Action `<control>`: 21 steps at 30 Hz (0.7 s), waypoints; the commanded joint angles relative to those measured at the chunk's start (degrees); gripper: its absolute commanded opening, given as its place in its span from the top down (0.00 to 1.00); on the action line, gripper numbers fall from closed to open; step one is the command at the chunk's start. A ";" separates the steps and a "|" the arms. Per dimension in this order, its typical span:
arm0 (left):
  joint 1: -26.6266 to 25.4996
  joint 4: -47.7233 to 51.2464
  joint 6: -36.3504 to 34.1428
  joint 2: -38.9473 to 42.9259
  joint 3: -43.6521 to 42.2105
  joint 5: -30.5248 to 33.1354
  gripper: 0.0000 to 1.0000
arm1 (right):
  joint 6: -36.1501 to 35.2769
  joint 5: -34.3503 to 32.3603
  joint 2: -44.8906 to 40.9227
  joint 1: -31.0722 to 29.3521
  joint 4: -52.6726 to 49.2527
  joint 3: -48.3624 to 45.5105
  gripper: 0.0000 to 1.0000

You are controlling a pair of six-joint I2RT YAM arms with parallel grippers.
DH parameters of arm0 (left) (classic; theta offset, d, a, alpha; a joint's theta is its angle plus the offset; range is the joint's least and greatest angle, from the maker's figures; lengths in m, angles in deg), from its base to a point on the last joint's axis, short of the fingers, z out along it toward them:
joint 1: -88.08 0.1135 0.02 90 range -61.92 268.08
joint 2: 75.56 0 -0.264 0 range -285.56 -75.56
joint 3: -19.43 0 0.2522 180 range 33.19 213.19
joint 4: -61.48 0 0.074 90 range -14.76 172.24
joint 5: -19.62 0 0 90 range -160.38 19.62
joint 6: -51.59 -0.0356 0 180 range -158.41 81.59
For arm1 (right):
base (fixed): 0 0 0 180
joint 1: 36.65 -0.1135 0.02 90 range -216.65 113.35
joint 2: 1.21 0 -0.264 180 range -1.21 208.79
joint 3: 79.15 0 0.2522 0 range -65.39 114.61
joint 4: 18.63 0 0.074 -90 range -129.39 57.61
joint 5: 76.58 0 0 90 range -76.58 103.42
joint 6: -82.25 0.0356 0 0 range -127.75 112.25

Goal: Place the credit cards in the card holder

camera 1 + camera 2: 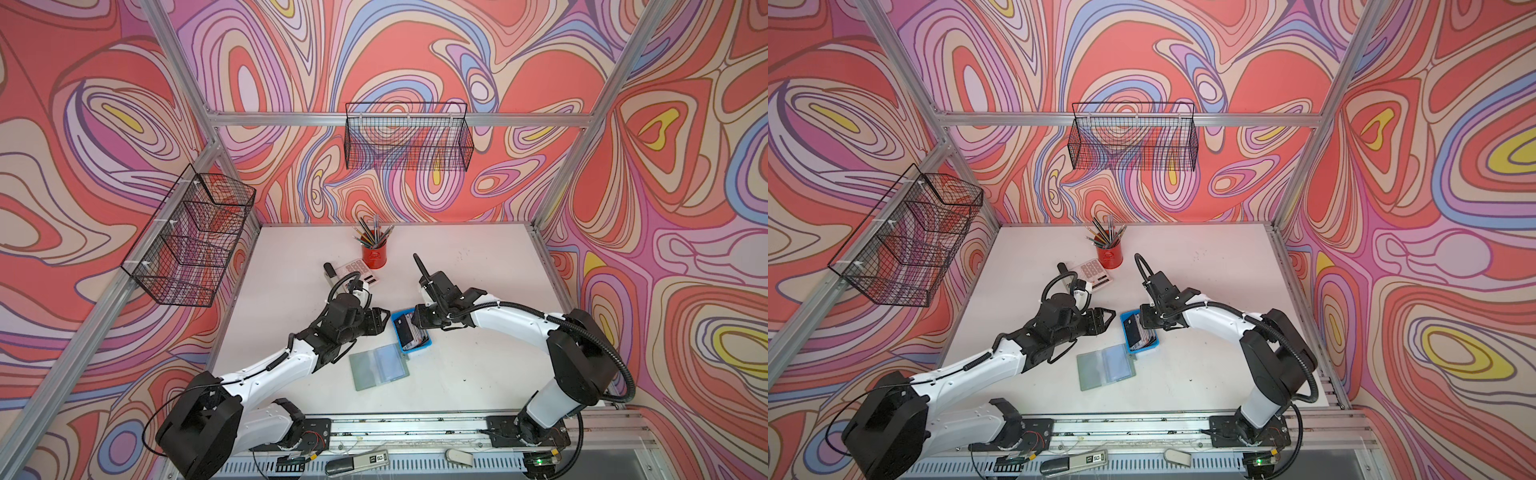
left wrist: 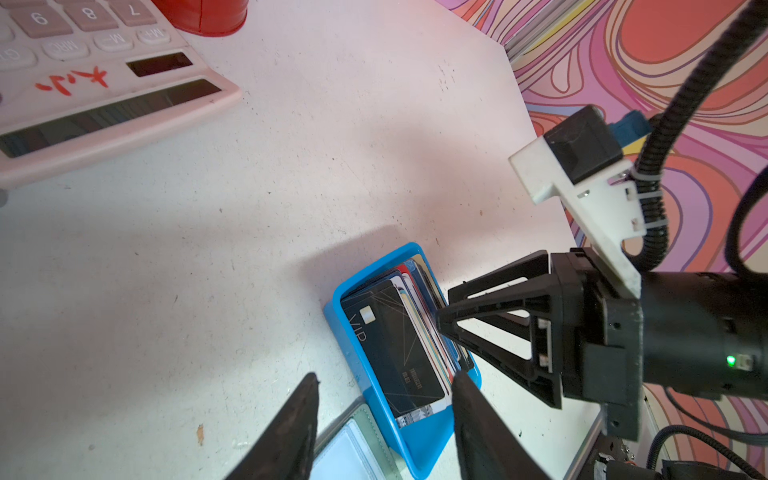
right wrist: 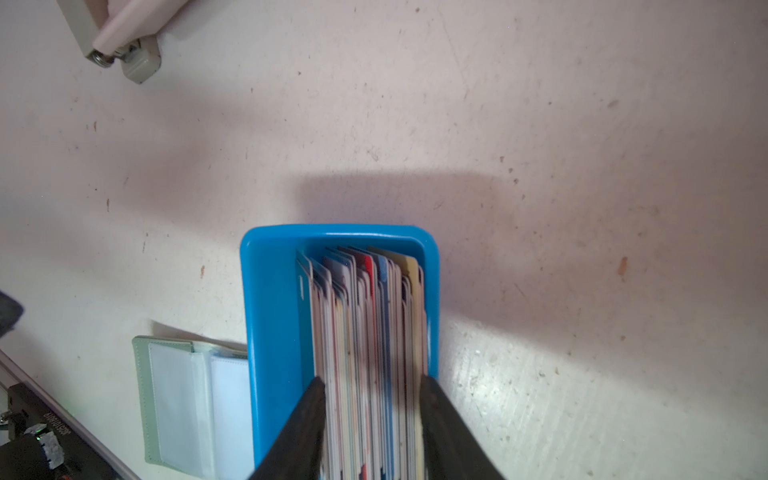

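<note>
On the white table, the left gripper hovers beside the blue tray, its fingers spread with nothing between them. The right gripper straddles the tray's contents (whether its fingers press in, I cannot tell). The card holder lies open and flat just beside the tray. The credit cards stand on edge in the tray, packed together

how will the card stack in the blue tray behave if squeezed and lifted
The credit cards look thin and glossy, standing loose on edge, so probably some slip out. The blue tray looks light; may shift.
</note>
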 commanded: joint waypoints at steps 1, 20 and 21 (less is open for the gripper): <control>0.28 0.93 0.69 1.24 1.61 -0.18 0.46 | -0.03 -2.80 -0.90 0.05 -0.34 1.42 0.53; 0.28 -9.48 12.31 -16.81 1.27 -10.96 0.51 | -0.26 -16.56 -0.38 -5.38 -2.72 2.01 0.14; 0.29 -10.43 12.90 -18.23 1.28 -11.24 0.49 | -0.44 -16.13 -0.24 -5.48 -2.47 1.82 0.14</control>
